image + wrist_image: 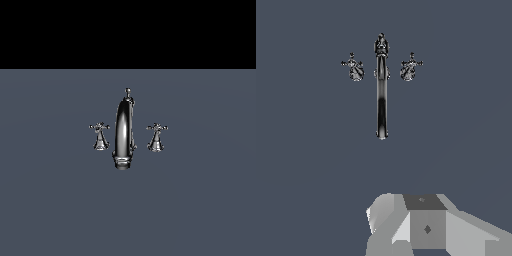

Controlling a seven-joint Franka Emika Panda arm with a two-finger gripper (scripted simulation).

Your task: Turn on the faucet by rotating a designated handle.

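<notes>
The shiny chrome faucet (123, 131) stands on the flat grey-blue floor (200, 200). It has a tall arched spout and a small knob (128, 91) on top. One cross-shaped handle (100, 132) stands at the exterior view's left of the spout and another (157, 134) at its right. The wrist view shows the faucet (381, 95) from above, with its two handles (354, 66) (409, 66). My gripper (423, 202) shows only as a pale grey blocky shape at the edge of the wrist view, well apart from the faucet. Its fingers cannot be told apart. The exterior view does not show the arm.
The grey-blue floor runs around the faucet on all sides. Above it in the exterior view is a plain black background (128, 30).
</notes>
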